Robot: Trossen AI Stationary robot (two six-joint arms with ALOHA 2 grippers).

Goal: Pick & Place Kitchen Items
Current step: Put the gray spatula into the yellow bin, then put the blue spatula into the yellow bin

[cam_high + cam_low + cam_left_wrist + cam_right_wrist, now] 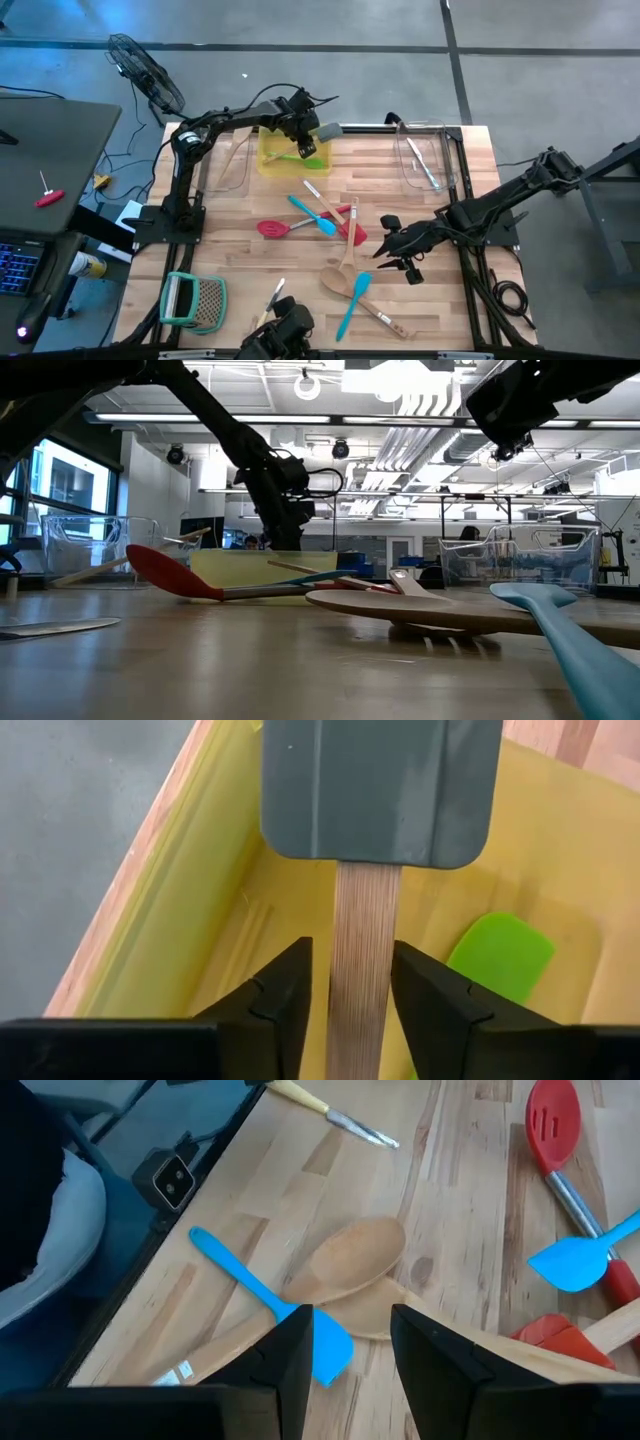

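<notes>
My left gripper (303,133) (350,975) hangs over the yellow bin (288,157) at the table's far side, pointing steeply down. Its fingers are open on either side of the wooden handle (365,950) of a grey spatula (375,785), whose head (328,131) reaches past the bin's far right corner. A green spatula (500,955) lies in the bin. My right gripper (385,240) (350,1350) hovers open above the table's middle right. Under it lie wooden spoons (350,1260) and a blue spatula (260,1295). My left gripper has the grey spatula's wooden handle between its two fingers, which lie across it from above. A gap shows between the handle and one finger (290,985). The other finger (425,985) stands right against the handle; I cannot tell whether it touches.
A red spatula (272,228), another blue spatula (312,215) and red-handled tools (350,225) lie across the table's middle, and a knife lies by the near edge. Clear bins stand at the far left (232,160) and far right (425,155). A teal rack (193,300) sits near left.
</notes>
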